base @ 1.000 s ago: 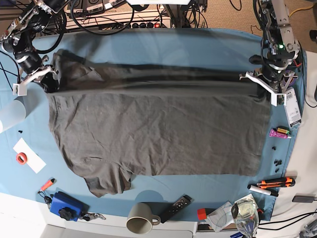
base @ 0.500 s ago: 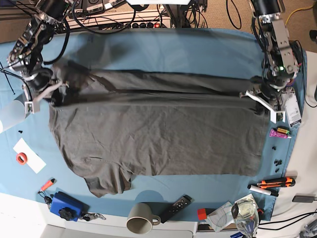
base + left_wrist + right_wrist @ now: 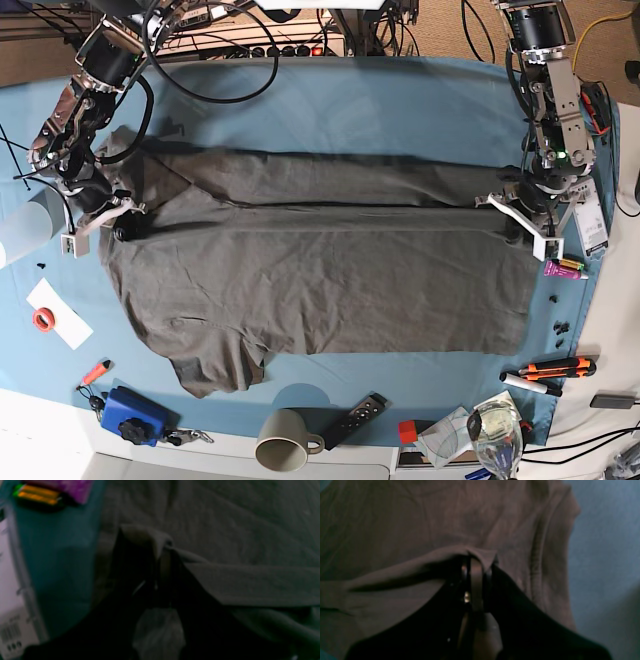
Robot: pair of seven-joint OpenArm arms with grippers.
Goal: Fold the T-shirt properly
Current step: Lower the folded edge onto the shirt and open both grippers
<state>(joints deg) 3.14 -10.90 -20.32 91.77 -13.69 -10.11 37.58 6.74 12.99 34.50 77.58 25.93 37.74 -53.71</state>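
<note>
The dark grey T-shirt (image 3: 320, 280) lies spread wide over the blue table cloth (image 3: 380, 105), its far edge doubled toward the front in a long fold. My left gripper (image 3: 522, 226) is shut on the shirt's far hem corner at the right side. The left wrist view shows the same left gripper (image 3: 160, 562) pinching a peak of the T-shirt (image 3: 237, 525). My right gripper (image 3: 120, 224) is shut on the shoulder end at the left side. In the right wrist view the right gripper (image 3: 476, 563) clamps a fold of the T-shirt (image 3: 420, 517) beside the ribbed collar (image 3: 537, 555).
A beige mug (image 3: 282, 441), a black remote (image 3: 353, 420) and a blue box (image 3: 130, 414) sit along the front edge. A clear cup (image 3: 22, 232) and a paper slip (image 3: 57, 313) lie at the left. Markers (image 3: 548, 372) and a battery pack (image 3: 566, 267) lie at the right.
Both grippers have come toward the front with the shirt's far edge, lowering it onto the body. The fold line now lies nearer the middle of the shirt.
</note>
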